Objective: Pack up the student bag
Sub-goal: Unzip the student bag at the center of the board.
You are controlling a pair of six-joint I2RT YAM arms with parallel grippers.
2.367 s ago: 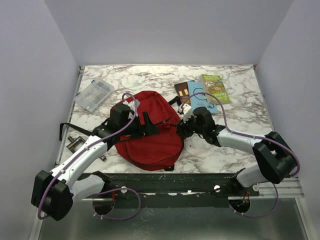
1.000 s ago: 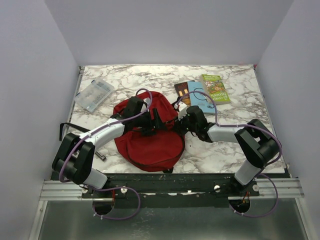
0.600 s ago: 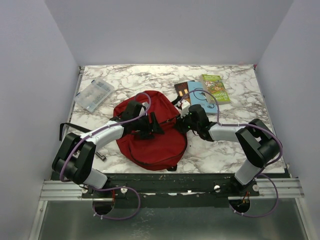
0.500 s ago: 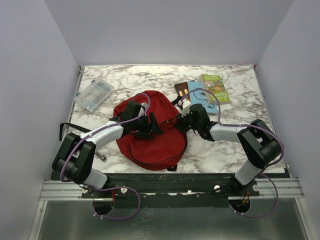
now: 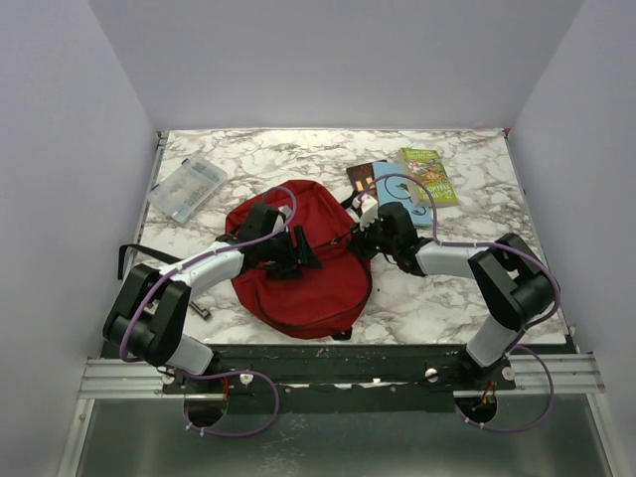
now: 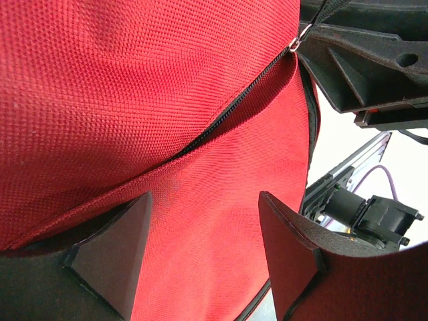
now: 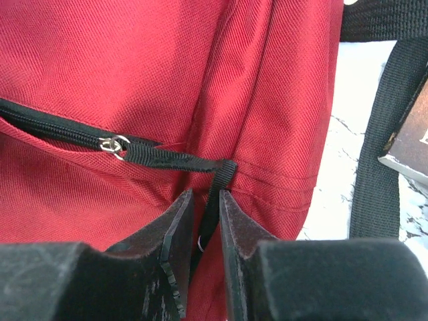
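Fingers of our right gripper (image 7: 204, 200) are closing around the zipper pull (image 7: 175, 159) on the student bag (image 7: 87, 60) at lower centre; our left gripper (image 6: 200, 231) gapes over it.

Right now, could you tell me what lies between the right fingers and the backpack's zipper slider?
A black pull strap, not yet pinched by those fingers, reaches the slider; the right wrist view shows it.
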